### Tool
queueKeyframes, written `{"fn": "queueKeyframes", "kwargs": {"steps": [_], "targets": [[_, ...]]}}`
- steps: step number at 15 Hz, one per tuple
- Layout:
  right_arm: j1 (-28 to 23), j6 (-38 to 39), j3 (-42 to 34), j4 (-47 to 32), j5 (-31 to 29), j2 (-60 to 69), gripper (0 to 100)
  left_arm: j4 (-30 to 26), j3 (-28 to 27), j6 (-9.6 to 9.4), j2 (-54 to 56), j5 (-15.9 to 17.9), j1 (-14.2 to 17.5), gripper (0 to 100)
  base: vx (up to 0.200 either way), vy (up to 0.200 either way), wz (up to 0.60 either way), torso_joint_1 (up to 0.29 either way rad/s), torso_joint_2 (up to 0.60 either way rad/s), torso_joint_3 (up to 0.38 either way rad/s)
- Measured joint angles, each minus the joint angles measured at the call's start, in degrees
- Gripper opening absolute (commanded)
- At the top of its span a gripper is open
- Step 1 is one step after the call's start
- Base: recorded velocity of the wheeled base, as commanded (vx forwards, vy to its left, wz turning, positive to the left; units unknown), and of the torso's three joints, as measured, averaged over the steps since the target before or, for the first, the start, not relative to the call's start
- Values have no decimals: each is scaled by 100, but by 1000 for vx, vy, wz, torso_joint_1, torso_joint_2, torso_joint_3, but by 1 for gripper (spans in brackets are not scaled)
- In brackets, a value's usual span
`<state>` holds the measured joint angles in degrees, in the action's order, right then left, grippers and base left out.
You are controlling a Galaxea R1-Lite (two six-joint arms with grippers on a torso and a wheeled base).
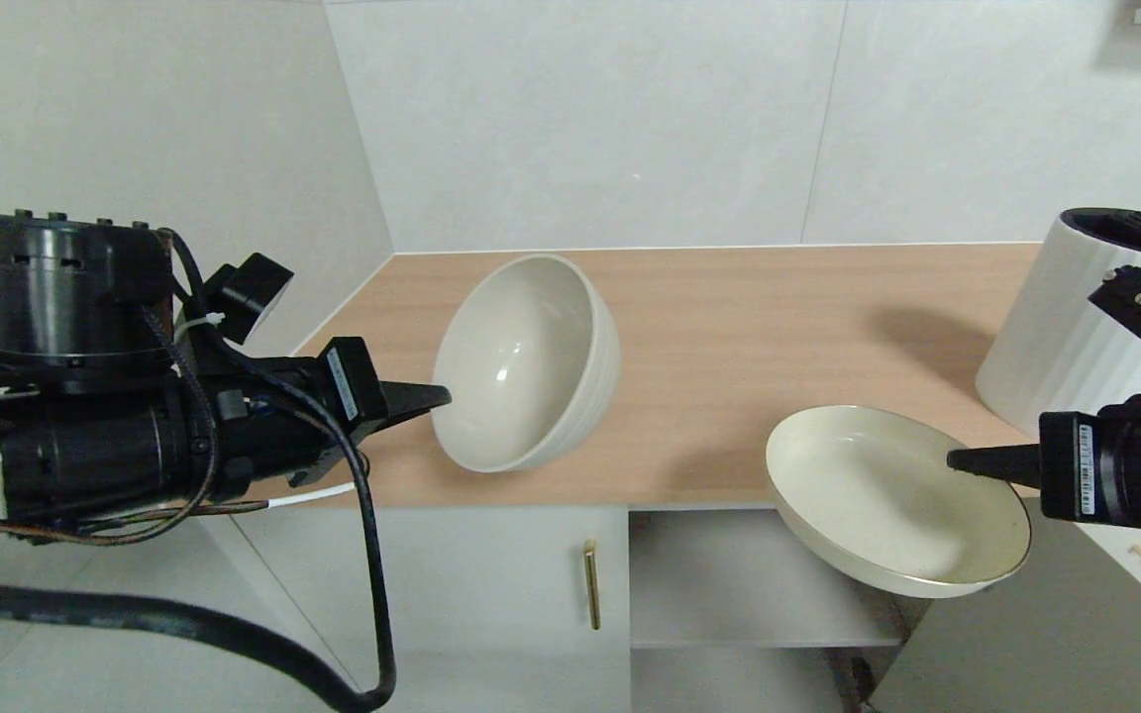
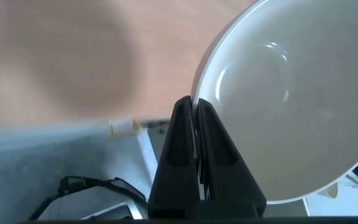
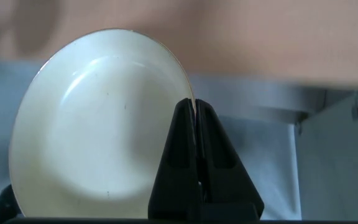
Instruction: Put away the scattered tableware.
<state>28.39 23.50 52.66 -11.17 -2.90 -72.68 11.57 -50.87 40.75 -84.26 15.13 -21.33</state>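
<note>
The left end effector (image 1: 437,396) clamps the rim of a cream bowl (image 1: 526,361), tipped on its side above the wooden tabletop (image 1: 729,337). The right end effector (image 1: 957,458) pinches a shallow plate (image 1: 887,510) over the tabletop's front edge. Behind, a white ribbed canister (image 1: 1046,347) stands partly cut off, its contents hidden.

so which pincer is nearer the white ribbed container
Right. The right pincer, clamped on the plate rim, is close by the container; the left pincer, gripping the bowl, is across the counter.
</note>
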Motion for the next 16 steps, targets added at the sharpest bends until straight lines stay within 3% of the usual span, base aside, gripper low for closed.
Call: {"fn": "queueKeyframes", "kwargs": {"steps": [16], "targets": [[-17,-51,-200,162,-10,-207,0,0,-1,-4,-13,0,-16,0,0,0,0,-2,5,3]]}}
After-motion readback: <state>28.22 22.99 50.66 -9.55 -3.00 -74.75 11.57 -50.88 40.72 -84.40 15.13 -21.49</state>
